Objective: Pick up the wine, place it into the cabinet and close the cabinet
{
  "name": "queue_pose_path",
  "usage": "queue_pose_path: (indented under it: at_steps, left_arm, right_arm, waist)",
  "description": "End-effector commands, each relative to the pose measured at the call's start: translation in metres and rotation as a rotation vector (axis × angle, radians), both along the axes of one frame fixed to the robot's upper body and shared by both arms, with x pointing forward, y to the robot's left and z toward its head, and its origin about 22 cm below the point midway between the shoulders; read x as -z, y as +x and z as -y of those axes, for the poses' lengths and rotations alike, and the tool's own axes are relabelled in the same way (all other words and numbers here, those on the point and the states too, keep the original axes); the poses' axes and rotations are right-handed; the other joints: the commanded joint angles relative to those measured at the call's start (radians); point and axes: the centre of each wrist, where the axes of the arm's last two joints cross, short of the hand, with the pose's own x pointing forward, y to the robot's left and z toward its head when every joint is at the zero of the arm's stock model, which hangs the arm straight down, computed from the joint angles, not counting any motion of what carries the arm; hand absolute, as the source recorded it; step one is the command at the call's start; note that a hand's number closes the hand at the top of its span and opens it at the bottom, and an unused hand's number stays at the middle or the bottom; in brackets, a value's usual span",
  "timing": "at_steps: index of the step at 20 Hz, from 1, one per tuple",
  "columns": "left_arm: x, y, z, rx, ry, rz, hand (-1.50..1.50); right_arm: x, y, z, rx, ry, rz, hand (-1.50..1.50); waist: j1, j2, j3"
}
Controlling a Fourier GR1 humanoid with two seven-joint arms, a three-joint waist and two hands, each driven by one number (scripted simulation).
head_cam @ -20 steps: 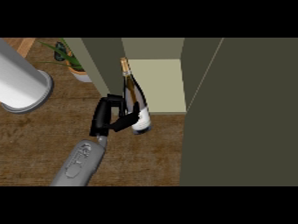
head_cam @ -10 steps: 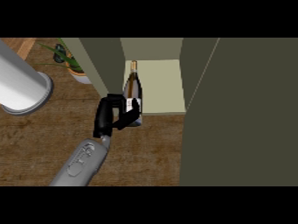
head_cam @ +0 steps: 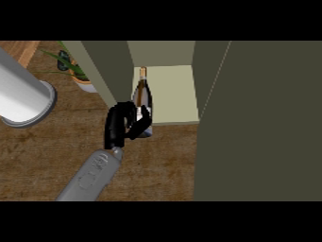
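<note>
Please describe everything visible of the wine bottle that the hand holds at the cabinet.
The dark glass wine bottle has a slim neck with a golden top and a pale patch near its base. Its neck points into the open olive cabinet, over the cream shelf, close to the left wall. The black left hand curls round its lower body, hiding part. Whether it rests on the shelf cannot be told.

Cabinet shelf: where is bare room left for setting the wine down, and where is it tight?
The pale shelf floor is bare right of the wine bottle, up to the cabinet's right wall. It is crowded at the left: bottle and hand sit close by its left wall. Bare wooden floor lies before the shelf.
</note>
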Motion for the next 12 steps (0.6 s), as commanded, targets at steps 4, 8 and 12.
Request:
queue_pose_path:
  at_steps: [4, 8, 12]
  left_arm:
    - [-0.016, 0.033, 0.032, 0.050, 0.022, -0.091, 1.50]
    - [-0.008, 0.032, 0.023, -0.004, 0.032, -0.125, 1.50]
    - [-0.008, 0.034, 0.016, -0.062, 0.019, -0.090, 1.50]
  right_arm:
    - [-0.014, -0.012, 0.001, -0.037, 0.065, 0.022, -1.50]
    - [-0.016, -0.010, -0.002, -0.058, 0.057, 0.035, -1.50]
    - [-0.012, -0.011, 0.000, -0.063, 0.062, 0.029, -1.50]
  waist:
    - [-0.040, 0.033, -0.017]
    - [-0.065, 0.043, -0.018]
    - [-0.061, 0.041, -0.018]
